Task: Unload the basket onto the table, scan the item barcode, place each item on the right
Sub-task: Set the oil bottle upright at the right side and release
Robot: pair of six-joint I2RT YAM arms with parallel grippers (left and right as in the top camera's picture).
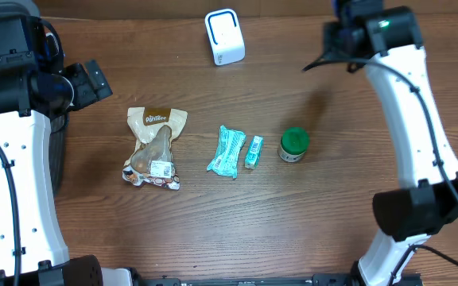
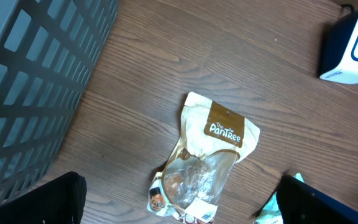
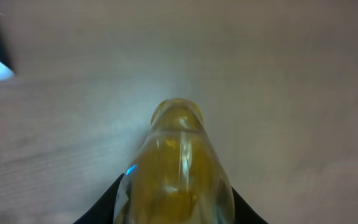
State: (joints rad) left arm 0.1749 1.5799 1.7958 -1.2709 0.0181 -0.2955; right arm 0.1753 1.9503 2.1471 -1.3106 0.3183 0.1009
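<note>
Bottle (image 3: 176, 168) – clear and yellowish – is gripped by the right gripper (image 3: 173, 208), and its two dark fingers (image 3: 101, 208) are pressed against its sides. It is held up above the brown wooden table (image 1: 356, 238), and its round end is pointed away from the wrist camera. From above, the right gripper (image 1: 342, 36) is seen at the far right part of the table, but the bottle cannot be made out there.

The white scanner (image 1: 224, 36) is stood at the far edge of the table, well apart from the right gripper.

The left gripper (image 2: 179, 186) is opened wide and nothing is held in it. It is hung near a snack bag (image 2: 207, 158) – a tan bag with a brown label – which is laid flat on the table. A grey basket (image 2: 30, 81) is seen to the left of the bag.

More things are laid in a row in the middle of the table: a teal packet (image 1: 227, 151), a small teal pack (image 1: 254, 151) just beside it, and a jar with a green lid (image 1: 293, 145).
</note>
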